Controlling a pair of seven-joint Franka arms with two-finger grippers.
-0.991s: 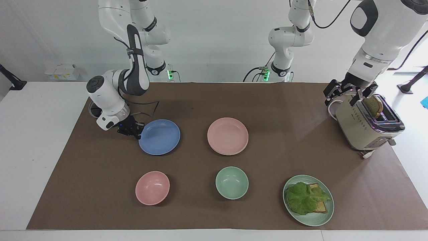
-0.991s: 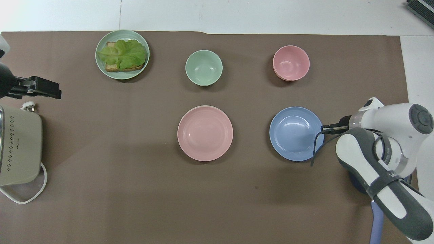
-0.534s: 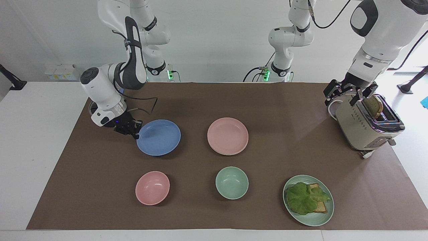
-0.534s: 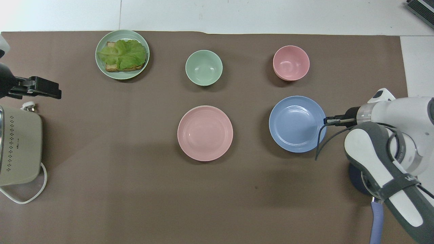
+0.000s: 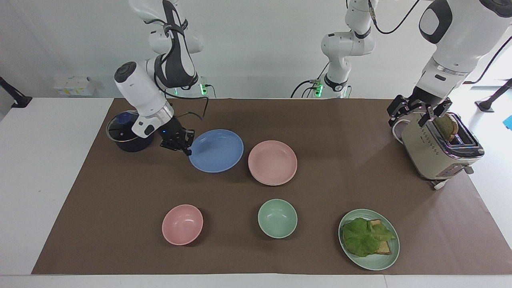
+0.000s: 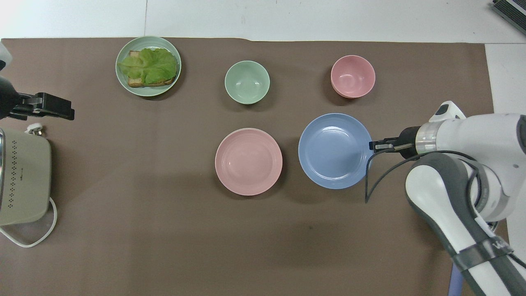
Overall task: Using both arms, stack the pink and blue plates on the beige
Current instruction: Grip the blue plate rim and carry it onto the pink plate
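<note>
A round, shallow medium-blue plastic plate (image 5: 216,151) is pinched by its rim in the right gripper (image 5: 185,149) and held raised beside the pale pink plate (image 5: 272,162), while the left gripper (image 5: 419,111) is spread over the beige toaster (image 5: 432,154).

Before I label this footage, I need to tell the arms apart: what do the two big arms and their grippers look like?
Both are glossy white with dark grey panels and a silver wrist ring. The right arm has a dark strap, a loose black cable and a black right gripper. The left arm also ends in a black left gripper.
</note>
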